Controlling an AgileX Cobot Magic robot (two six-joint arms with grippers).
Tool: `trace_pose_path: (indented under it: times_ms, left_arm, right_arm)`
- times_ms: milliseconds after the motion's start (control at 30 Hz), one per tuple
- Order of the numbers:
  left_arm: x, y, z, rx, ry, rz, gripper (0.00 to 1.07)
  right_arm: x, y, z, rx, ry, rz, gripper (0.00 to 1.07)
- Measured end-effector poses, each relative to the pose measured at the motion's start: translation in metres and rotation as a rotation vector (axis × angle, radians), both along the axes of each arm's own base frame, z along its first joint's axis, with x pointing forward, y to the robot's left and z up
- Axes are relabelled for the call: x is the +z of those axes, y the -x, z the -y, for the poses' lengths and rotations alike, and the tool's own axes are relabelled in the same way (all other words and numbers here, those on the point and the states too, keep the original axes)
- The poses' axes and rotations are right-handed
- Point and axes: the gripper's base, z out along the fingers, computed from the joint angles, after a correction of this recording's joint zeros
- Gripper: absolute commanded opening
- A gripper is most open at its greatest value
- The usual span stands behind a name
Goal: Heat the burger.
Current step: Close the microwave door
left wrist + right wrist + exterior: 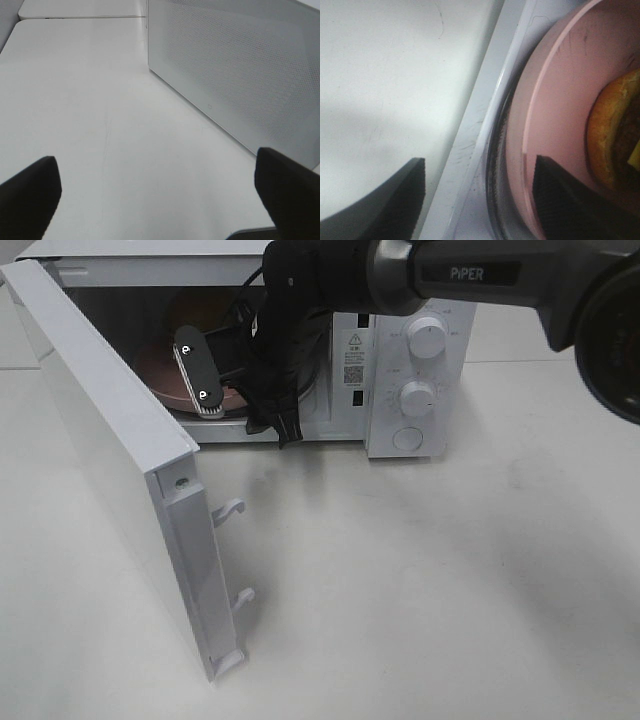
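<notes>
Right gripper (480,172), jaws released, straddles plate (555,90) rim; burger (612,130) on plate inside microwave (420,370), upper centre; left gripper (157,185) jaws wide apart.

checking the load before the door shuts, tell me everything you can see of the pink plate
The pink plate is flat, round and smooth with a low raised rim, like plastic or glazed ceramic. It lies level inside the open microwave, the burger resting on it. The right tool straddles its front rim, jaws apart.
</notes>
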Motion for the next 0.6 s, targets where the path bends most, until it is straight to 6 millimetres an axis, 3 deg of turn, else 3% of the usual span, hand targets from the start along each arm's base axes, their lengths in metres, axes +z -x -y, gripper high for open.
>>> trace_pose_path:
  times_ms: [300,600]
  left_arm:
    - [0.000,0.000,0.000,0.000,0.000,0.000,0.98]
    - [0.000,0.000,0.000,0.000,0.000,0.000,0.98]
  right_arm:
    - [0.015,0.031,0.023,0.004,-0.002,0.006,0.72]
    - [0.012,0.059,0.046,0.020,0.030,0.006,0.72]
